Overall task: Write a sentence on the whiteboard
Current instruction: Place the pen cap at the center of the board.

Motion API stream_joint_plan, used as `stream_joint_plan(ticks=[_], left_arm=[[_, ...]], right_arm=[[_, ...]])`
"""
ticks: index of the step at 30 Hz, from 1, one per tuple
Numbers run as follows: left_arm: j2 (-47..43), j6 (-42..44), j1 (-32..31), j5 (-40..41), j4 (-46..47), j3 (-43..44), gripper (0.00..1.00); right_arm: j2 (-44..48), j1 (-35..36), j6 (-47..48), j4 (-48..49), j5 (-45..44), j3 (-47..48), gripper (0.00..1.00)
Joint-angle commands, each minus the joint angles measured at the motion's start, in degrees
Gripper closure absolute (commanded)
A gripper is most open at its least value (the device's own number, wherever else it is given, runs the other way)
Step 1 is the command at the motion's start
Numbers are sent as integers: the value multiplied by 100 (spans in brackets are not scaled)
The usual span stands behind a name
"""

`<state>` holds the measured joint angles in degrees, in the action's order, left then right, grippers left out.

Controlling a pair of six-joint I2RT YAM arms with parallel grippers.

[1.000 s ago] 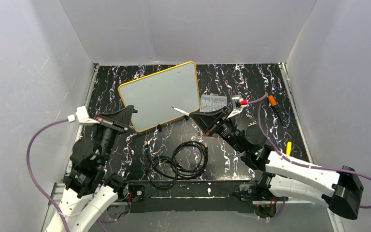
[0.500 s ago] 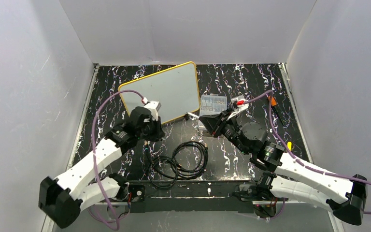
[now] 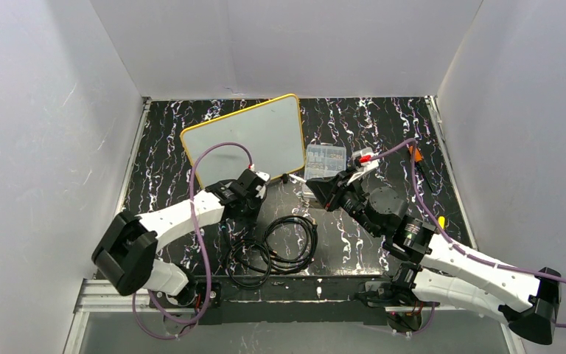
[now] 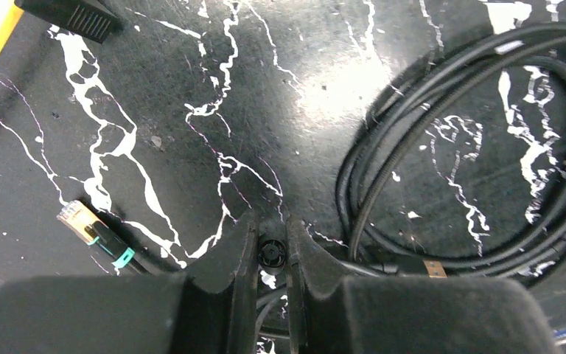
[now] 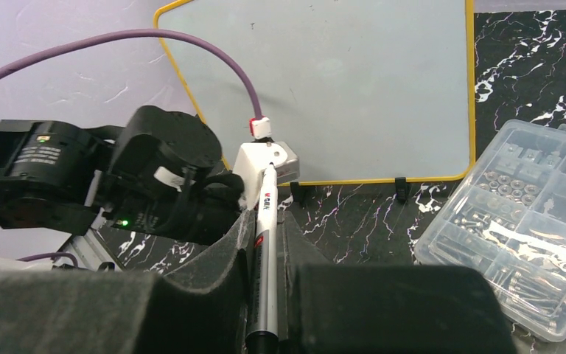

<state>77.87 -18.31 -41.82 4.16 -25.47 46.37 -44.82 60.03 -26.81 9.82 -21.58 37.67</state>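
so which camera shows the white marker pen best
The right wrist view. There the white marker pen with red print runs large and lengthwise between the fingers of the right tool, which is shut on it. The top external view shows at most a speck of it, and the left wrist view shows none.

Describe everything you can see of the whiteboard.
The whiteboard is a thin rectangular panel with a pale, smooth writing face, a narrow yellow-orange rim and rounded corners. Its face looks blank; no lettering shows in either view. It sits at the far left of the black marbled table, turned at an angle, and seems propped on its long lower edge, where two small black feet grip the rim. A purple cable crosses in front of it; whether it touches cannot be told.
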Motion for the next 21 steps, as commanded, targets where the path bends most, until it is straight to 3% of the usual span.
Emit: stream_joint_plan(ticks=[1, 7, 14, 21], left_arm=[[325, -17, -51, 439, -170, 267, 100], [433, -88, -48, 530, -91, 206, 78], [320, -268, -51, 717, 97, 184, 44], [282, -339, -37, 1379, 639, 233, 25]], right_arm=[[94, 7, 44, 203, -72, 24, 99], [133, 9, 25, 152, -119, -12, 99], [169, 9, 0, 134, -122, -29, 99], [221, 9, -22, 129, -83, -54, 99]])
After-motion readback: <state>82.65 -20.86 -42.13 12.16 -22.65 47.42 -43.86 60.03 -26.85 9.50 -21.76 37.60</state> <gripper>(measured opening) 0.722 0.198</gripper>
